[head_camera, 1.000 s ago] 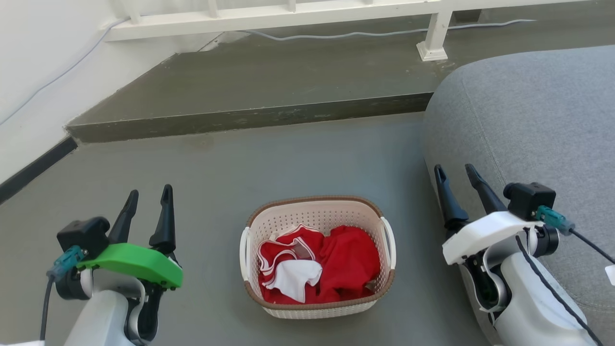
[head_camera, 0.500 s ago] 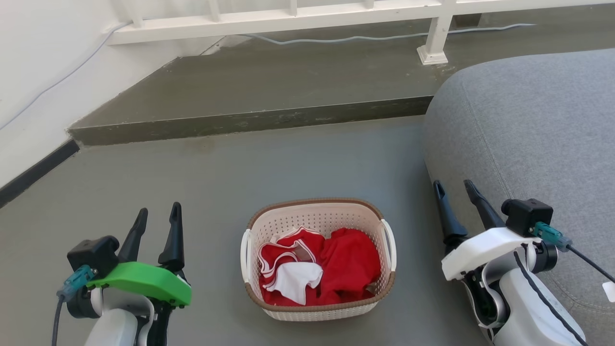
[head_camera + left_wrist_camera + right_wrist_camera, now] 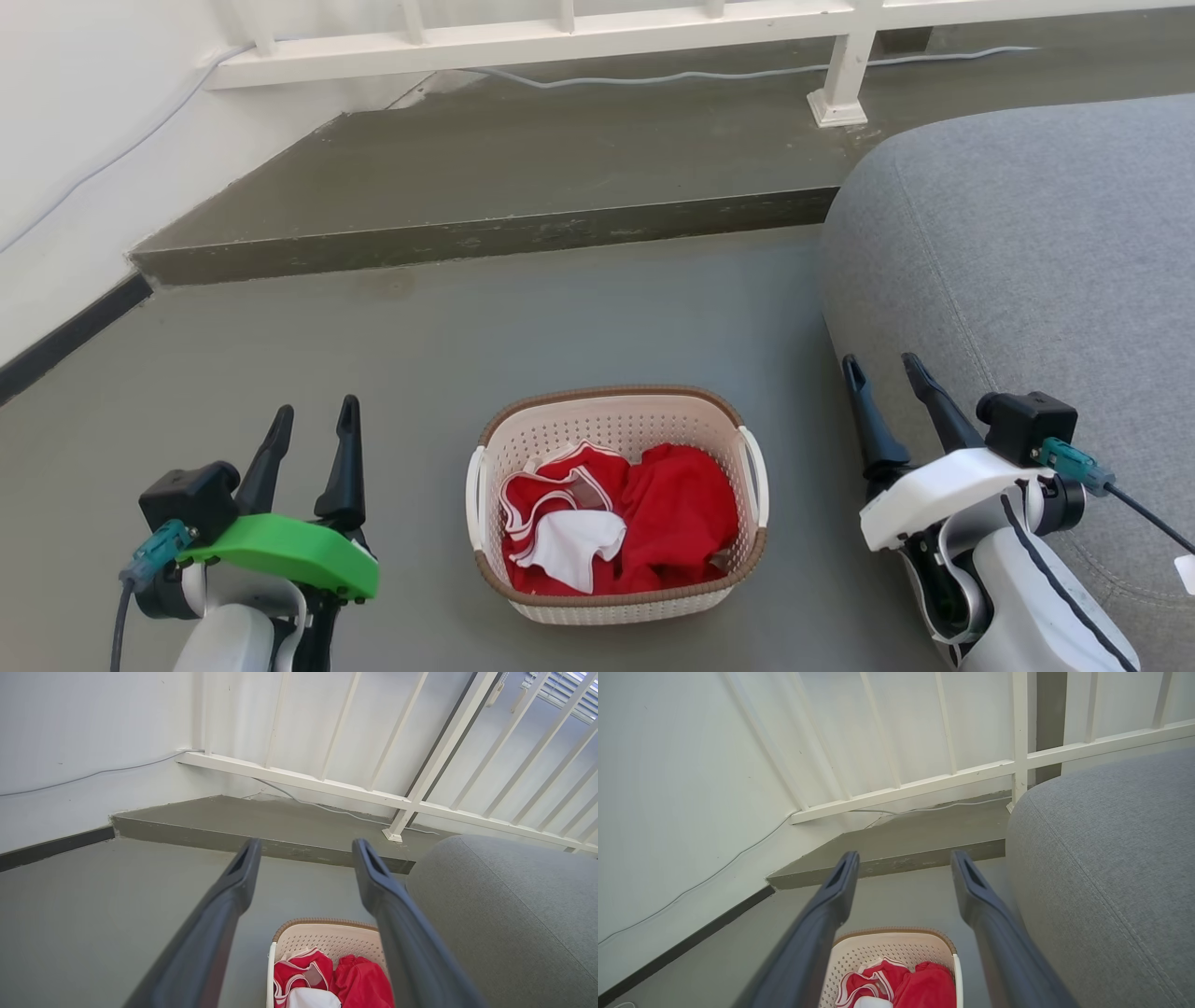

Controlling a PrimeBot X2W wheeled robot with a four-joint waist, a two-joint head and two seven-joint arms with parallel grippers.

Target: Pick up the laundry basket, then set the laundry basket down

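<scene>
1. grey smooth floor [image 3: 560, 317] runs up to a low raised step [image 3: 523, 177] under a white railing [image 3: 560, 37]. a rounded grey fabric sofa [image 3: 1027, 261] fills the robot's right side.
2. the laundry basket [image 3: 611, 422], a small rounded-rectangular cream plastic one with perforated walls and a brown woven-look rim, stands upright on the floor between the two arms. it holds crumpled red and white clothes [image 3: 681, 504]. its white loop handles [image 3: 758, 471] sit on the short sides, one facing each arm.
3. the left gripper [image 3: 317, 408], below a green cover, hangs well apart from the basket on its left. its two dark fingers are parted by a moderate gap and hold nothing. in the left wrist view, floor and step show through that gap.
4. the right gripper [image 3: 879, 360], below a white cover, hangs well apart from the basket on its right, close against the sofa's edge. i cannot tell whether it brushes the fabric. its fingers are parted about as far as the left pair's and hold nothing.
5. as a judgement, the scene fits two stages: a basket on the floor waiting to be lifted, or one already put back down and let go. the pictures do not settle which, so no next move can be named.
6. the facing handles would suit a grasp from both sides at once.
</scene>
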